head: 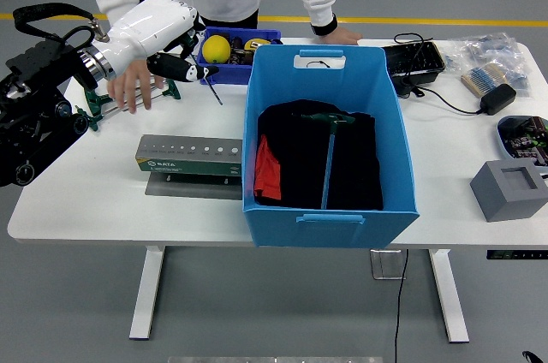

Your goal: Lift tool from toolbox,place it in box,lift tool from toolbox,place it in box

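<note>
a thin dark t-handle tool (208,82) is pinched in the left hand's (175,68) fingers, raised above the white bench (103,192), beside the grey toolbox (190,157).

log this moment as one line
left hand: holding tool, lifted | toolbox: on table | box: one tool inside | person's hand: on table

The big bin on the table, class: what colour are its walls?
Blue. The big bin shows plainly in the head view, with dark cloth and a green-handled tool inside.

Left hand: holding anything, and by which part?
Yes. The left hand grips a T-handle tool by its handle end; the thin shaft pokes out toward the blue bin.
</note>
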